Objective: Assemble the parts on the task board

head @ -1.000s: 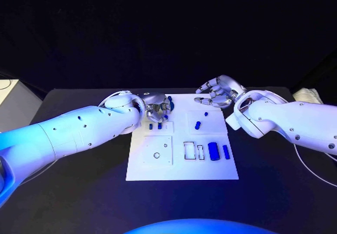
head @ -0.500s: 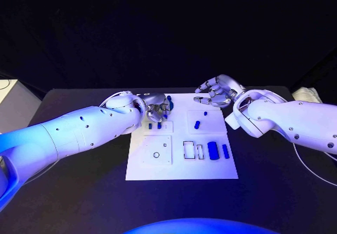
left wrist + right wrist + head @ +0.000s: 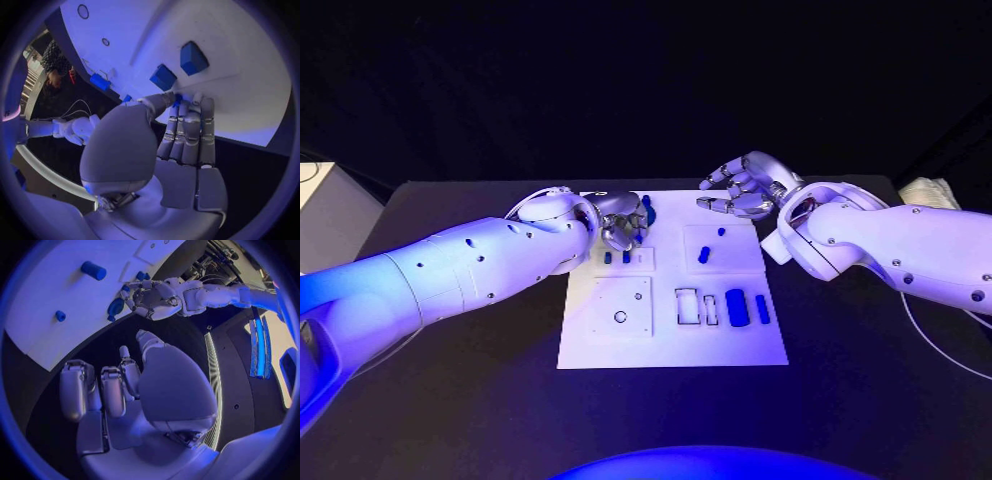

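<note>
Black table (image 3: pixel 473 400) carries the white board (image 3: pixel 675 345) at its middle. At the board's far left corner the left hand (image 3: pixel 620 222) pinches a small blue part (image 3: pixel 177 98) over two parts (image 3: pixel 617 257) already standing in their slots. Off the far right edge, the right hand (image 3: pixel 744 190) hovers empty, fingers loosely curled and apart. Two more parts (image 3: pixel 711 246) sit mid-board, and two (image 3: pixel 746 307) lie near the right beside unfilled outlines, so I judge roughly half remains.
</note>
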Robot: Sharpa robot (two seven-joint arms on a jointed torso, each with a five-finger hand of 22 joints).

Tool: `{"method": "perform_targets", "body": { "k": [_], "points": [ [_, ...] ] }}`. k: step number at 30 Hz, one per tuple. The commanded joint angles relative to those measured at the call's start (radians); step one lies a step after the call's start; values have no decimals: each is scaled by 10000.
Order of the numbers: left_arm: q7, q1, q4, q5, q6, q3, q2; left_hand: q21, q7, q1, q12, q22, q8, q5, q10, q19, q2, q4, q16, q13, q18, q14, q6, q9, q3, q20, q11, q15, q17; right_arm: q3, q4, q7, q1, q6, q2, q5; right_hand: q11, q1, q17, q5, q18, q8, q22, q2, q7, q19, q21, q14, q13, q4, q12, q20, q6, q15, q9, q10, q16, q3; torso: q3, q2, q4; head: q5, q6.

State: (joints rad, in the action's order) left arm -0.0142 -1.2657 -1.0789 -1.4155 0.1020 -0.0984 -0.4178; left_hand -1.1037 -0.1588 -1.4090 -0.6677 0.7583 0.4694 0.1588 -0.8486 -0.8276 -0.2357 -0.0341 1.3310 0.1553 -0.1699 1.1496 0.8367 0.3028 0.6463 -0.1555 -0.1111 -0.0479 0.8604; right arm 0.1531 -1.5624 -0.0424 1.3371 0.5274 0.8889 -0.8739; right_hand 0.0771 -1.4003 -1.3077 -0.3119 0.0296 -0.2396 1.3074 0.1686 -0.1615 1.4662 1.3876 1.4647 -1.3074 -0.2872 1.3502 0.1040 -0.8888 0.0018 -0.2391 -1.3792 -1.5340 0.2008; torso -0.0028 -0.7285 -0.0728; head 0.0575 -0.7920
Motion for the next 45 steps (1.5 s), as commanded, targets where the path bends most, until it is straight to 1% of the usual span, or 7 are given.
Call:
{"method": "perform_targets", "body": {
  "k": [1,7,15,26,31,37,45],
  "points": [
    [-6,23,24,-60,-187,5,53,-112,-11,5,72,50,-61,-58,-158,-11,108,49,96,-19,-145,133,97,-21,87,51,14,18,41,-4,-21,119,-4,1,-3,-26,8,59,-1888,-30,141,-27,1514,-15,-16,198,-51,863,-607,15,-41,17,1,10,9,77,25,57,-2,-7,-3,10,-3],
    [-2,81,95,-60,-109,5,108,-312,14,-53,114,182,-77,-69,-459,-39,247,168,360,-52,-153,495,359,-22,147,102,101,96,414,-4,-30,123,-3,-2,-2,-26,8,63,-1886,-31,141,-29,1513,-18,-15,198,-54,863,-610,13,-38,17,-2,9,9,74,27,66,0,-2,0,18,-7],
    [-18,119,117,-61,235,6,121,-1287,115,-334,170,1385,-133,-95,-1167,-1048,558,574,855,-30,56,1371,904,50,288,284,292,290,1365,-4,-36,129,-3,-7,-5,-26,8,70,-1891,-35,141,-32,1513,-29,-15,198,-55,864,-620,7,-25,17,-7,9,10,62,25,80,1,3,-5,22,7],
    [-363,147,-81,190,1139,19,-106,-1727,130,-405,278,1908,-346,-69,-1341,-1446,622,833,996,8,150,1693,1059,51,428,359,299,329,1691,-4,-34,139,-3,-4,-2,-26,8,70,-1891,-35,141,-32,1513,-29,-15,198,-55,864,-620,7,-25,17,-7,9,10,62,25,80,0,5,1,33,23],
    [-523,149,-459,473,1262,128,-386,-1754,117,-221,346,1938,-413,-85,-1386,-1436,592,777,1007,13,162,1724,1119,66,345,338,302,316,1677,-4,-27,140,-3,-4,2,-26,7,80,-1883,-41,146,-37,1501,-36,-14,189,-76,862,-612,3,-33,16,-14,9,10,68,30,93,-3,5,-5,47,37],
    [-514,140,-1062,898,994,356,-866,-1731,129,-107,406,1918,-451,-88,-1418,-1403,572,737,1006,12,159,1726,1163,85,270,326,317,319,1645,-4,-19,138,-4,-9,18,-26,7,85,-1879,-48,145,-40,1504,-38,-14,192,-72,861,-610,2,-35,16,-16,8,11,69,32,102,-1,29,-16,55,36],
    [-325,105,-1526,1232,469,477,-1430,-1718,136,-72,431,1908,-464,-84,-1432,-1390,566,726,998,11,157,1712,1179,94,244,323,325,322,1606,-3,-32,123,-4,-15,54,-26,7,85,-1879,-48,145,-40,1504,-38,-14,192,-72,861,-610,2,-35,16,-16,8,11,69,32,102,-7,22,-49,25,56]
  ]
}}
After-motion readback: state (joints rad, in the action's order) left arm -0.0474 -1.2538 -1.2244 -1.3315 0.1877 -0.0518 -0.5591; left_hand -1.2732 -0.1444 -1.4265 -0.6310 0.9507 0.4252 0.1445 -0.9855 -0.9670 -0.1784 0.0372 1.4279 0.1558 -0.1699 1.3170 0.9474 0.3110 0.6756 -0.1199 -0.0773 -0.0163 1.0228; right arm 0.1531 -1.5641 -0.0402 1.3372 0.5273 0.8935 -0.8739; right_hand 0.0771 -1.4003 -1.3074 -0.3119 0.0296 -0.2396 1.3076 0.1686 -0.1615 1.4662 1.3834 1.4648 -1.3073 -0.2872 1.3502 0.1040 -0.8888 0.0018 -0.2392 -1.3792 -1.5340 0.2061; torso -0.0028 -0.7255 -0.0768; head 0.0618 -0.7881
